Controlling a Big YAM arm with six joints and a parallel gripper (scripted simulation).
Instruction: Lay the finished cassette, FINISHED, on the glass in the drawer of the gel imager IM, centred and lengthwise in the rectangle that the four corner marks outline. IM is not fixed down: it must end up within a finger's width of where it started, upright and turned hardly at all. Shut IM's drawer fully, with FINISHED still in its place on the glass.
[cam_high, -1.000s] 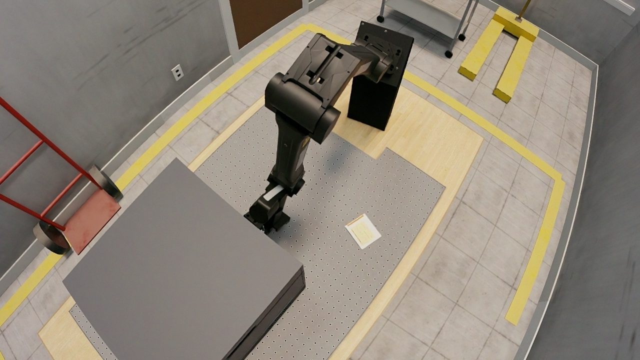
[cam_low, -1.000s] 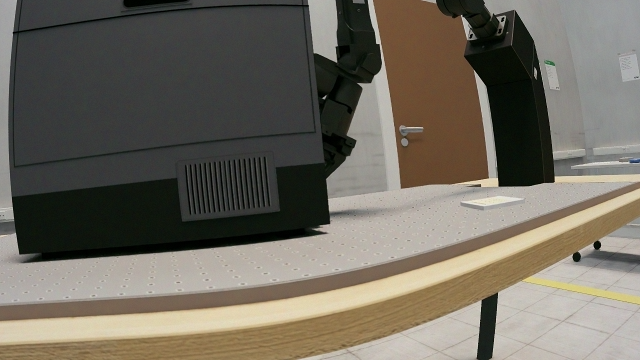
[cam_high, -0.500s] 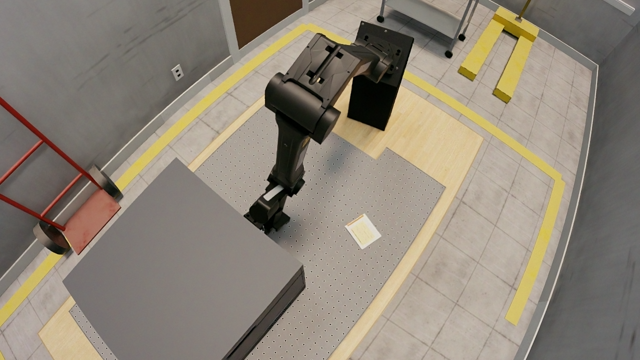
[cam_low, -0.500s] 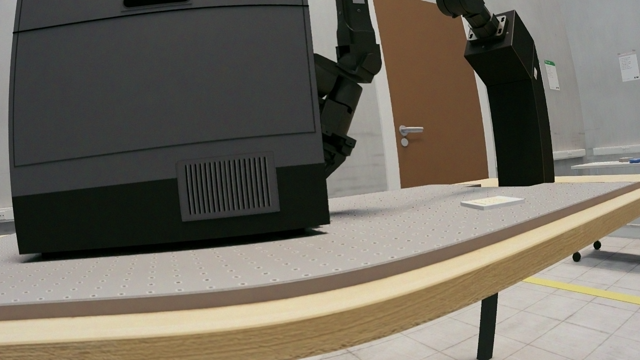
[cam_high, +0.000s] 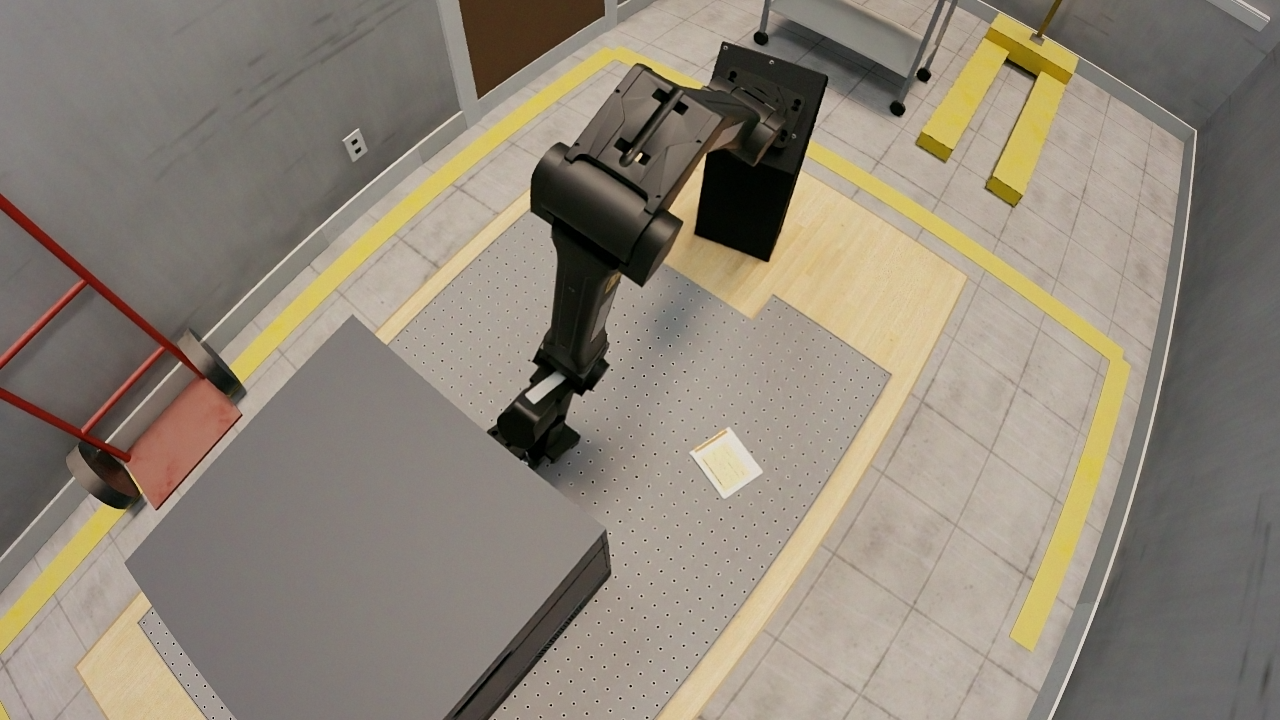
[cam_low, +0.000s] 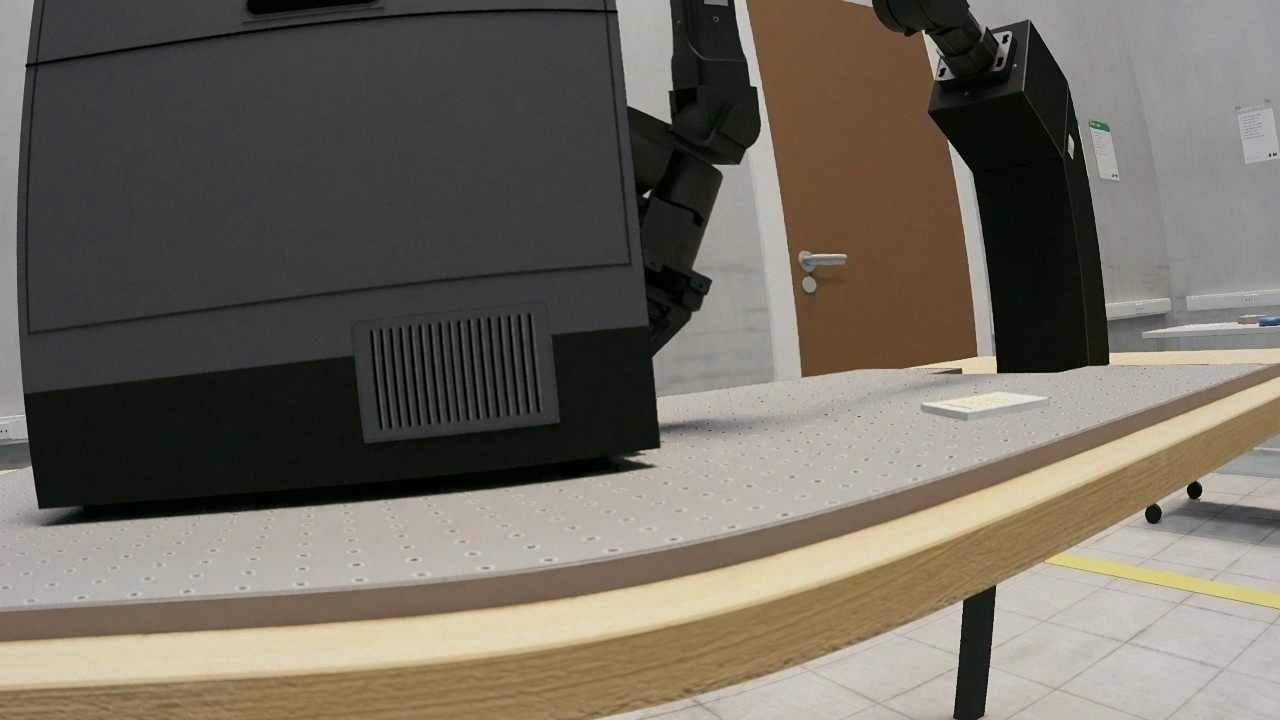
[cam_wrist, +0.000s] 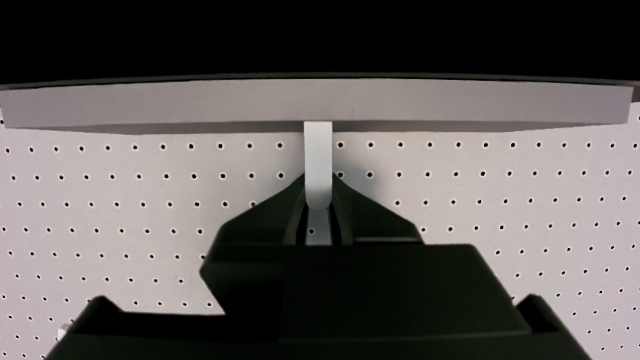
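The gel imager IM (cam_high: 375, 537) (cam_low: 331, 179) (cam_wrist: 320, 35) stands upright, a large dark grey box. Its light grey drawer front (cam_wrist: 150, 106) lies close against the dark housing in the wrist view; whether the drawer is fully shut cannot be told. The glass, its corner marks and anything on them are hidden. My gripper (cam_wrist: 318, 180) is shut on the pale drawer handle (cam_wrist: 318, 155), one finger each side. In the top view it is low at the imager's drawer side. A flat white piece with a yellow top (cam_high: 726, 462) (cam_low: 984, 404) lies on the perforated plate; its lettering is unreadable.
The perforated plate (cam_high: 805, 376) (cam_low: 501, 528) (cam_wrist: 100, 200) carries the imager and lies on a wooden table (cam_high: 895, 259) (cam_low: 805, 573). The arm's black pedestal (cam_high: 747, 205) (cam_low: 1042, 268) stands at the table's far end. The forearm reaches down beside the imager.
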